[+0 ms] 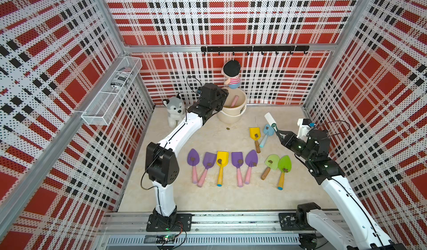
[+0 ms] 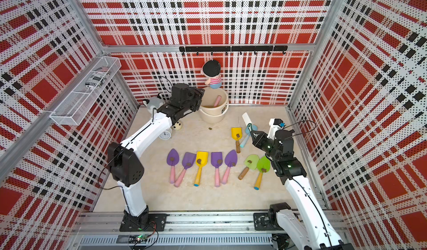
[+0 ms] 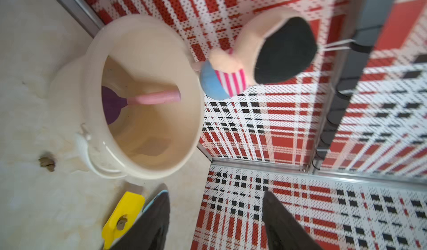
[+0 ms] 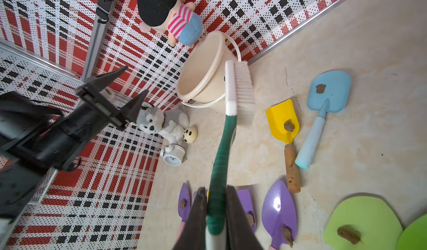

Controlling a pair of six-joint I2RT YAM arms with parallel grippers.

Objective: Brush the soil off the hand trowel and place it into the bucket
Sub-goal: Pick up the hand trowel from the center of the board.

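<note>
The cream bucket (image 1: pixel 229 119) (image 2: pixel 213 116) (image 3: pixel 147 34) (image 4: pixel 198 75) stands by the back wall. Inside it leans a hand trowel (image 1: pixel 235 100) (image 2: pixel 217 101) (image 3: pixel 152 97) with a purple blade and pink handle. My left gripper (image 1: pixel 223 96) (image 2: pixel 201 96) (image 3: pixel 215 191) (image 4: pixel 136 80) hovers at the bucket's left rim, open and empty. A soil lump (image 1: pixel 228 128) (image 2: pixel 210 128) (image 3: pixel 47 163) lies on the floor before the bucket. My right gripper (image 1: pixel 278 133) (image 2: pixel 253 135) (image 4: pixel 215 188) is shut on the green handle of a white-bristled brush (image 1: pixel 269 118) (image 2: pixel 246 118) (image 4: pixel 240 87), held in the air.
Several trowels, each with a soil lump, lie on the floor: a yellow one (image 1: pixel 254 133) (image 3: pixel 124 212), a blue one (image 1: pixel 268 131), and a front row of purple, yellow and green. A husky plush (image 1: pixel 174 109), alarm clock (image 2: pixel 165 134) and wire basket (image 1: pixel 113 89) sit at the back left; a doll hangs above the bucket.
</note>
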